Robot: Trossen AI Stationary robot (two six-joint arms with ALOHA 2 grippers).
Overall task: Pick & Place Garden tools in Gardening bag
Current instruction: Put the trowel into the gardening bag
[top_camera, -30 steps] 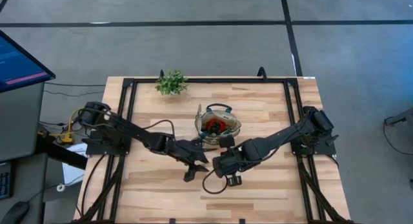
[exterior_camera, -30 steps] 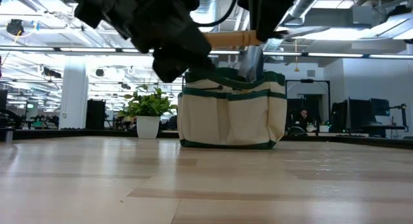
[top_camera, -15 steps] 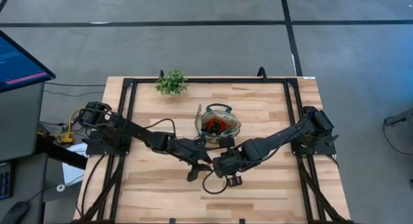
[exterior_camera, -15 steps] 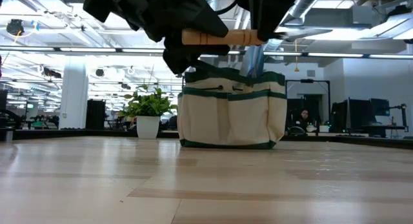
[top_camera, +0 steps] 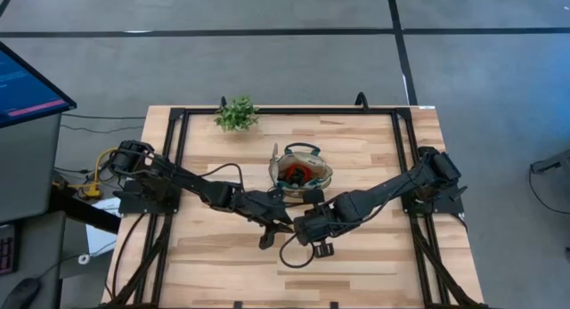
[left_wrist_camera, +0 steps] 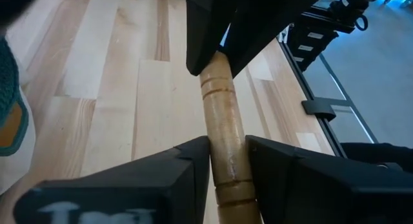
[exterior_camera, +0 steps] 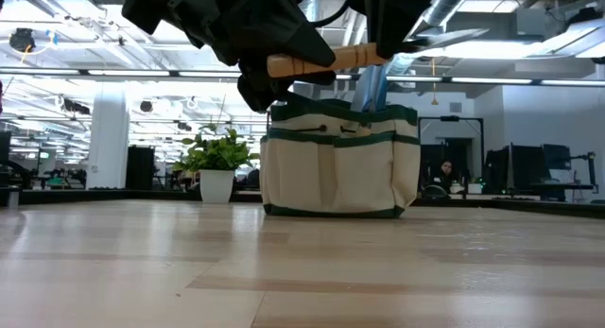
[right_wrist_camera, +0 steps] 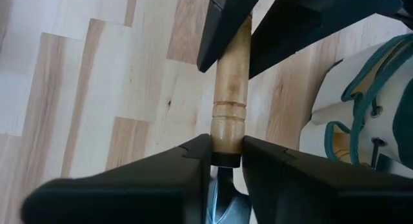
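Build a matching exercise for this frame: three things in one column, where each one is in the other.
Things:
1. potted plant
2. gardening bag
3. wooden-handled trowel

Places:
a. in the air, gripped by both the left tool and the right tool
b. near the table's far edge
c. mid-table, with a red item inside

Pairs: 1-b, 2-c, 3-a

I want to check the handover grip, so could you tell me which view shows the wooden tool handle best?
The left wrist view: the wooden handle runs down the middle of the frame, pinched by both grippers. The right wrist view shows it nearly as well. The low view gives a partly hidden side profile above the gardening bag. The high view hides it.
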